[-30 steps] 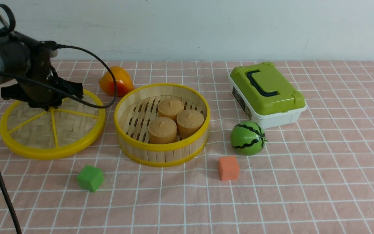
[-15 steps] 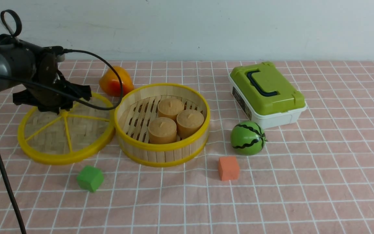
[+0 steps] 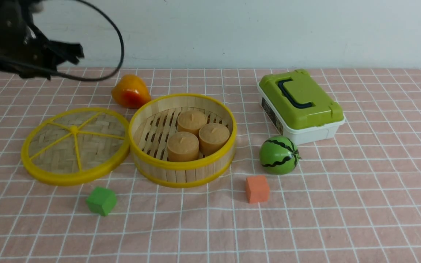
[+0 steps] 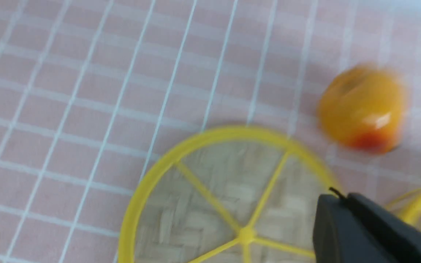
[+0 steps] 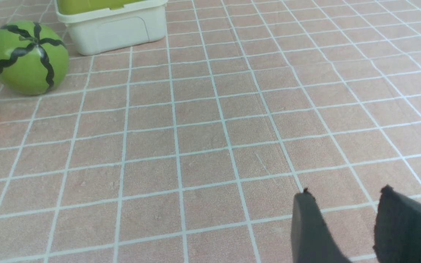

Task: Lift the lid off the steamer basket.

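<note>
Steamer basket (image 3: pixel 181 174) open; lid (image 3: pixel 75 146) flat on the cloth (image 3: pixel 342 204) at its left, rims touching, so job looks done. Left gripper (image 3: pixel 72 54) high above, blurred, jaws can't tell; right gripper (image 5: pixel 342 226) jaws apart, empty. Risk: a low left-arm pass or its loose cable (image 3: pixel 121 47) knocks the lid.

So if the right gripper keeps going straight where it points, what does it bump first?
Probably just the pink tablecloth. The right gripper, jaws open, aims at bare squares; the toy watermelon and white box sit off to one side. Depth is hard to judge.
</note>
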Controlling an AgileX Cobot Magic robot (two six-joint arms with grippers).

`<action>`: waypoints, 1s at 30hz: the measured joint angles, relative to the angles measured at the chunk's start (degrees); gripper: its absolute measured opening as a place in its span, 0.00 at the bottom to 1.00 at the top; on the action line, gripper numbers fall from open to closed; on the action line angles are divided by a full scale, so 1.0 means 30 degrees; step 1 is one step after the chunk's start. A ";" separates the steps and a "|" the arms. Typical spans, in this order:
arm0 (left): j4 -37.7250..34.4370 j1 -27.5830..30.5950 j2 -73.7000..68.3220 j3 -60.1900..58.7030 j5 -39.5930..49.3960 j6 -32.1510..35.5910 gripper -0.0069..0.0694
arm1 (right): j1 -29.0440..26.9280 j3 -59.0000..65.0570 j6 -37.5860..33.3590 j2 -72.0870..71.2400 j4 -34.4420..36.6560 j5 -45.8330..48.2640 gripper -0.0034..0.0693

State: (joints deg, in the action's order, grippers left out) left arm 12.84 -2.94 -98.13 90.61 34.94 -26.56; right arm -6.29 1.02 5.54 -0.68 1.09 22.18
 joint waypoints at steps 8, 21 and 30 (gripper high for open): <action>-0.6870 0.0000 0.7906 -0.3623 -0.2286 0.5909 0.07 | 0.0000 0.0000 0.0000 0.0000 0.0000 0.0000 0.38; -1.8025 0.0000 1.8475 -1.5475 -0.4215 1.7727 0.07 | 0.0000 0.0000 0.0000 0.0000 0.0000 0.0000 0.38; -1.9337 0.0000 1.9859 -1.8631 -0.4162 1.8264 0.07 | 0.0000 0.0000 0.0000 0.0000 0.0000 0.0000 0.38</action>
State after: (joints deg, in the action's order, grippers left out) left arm -45.17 -2.94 -38.56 34.71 22.45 28.23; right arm -6.29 1.02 5.54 -0.68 1.09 22.18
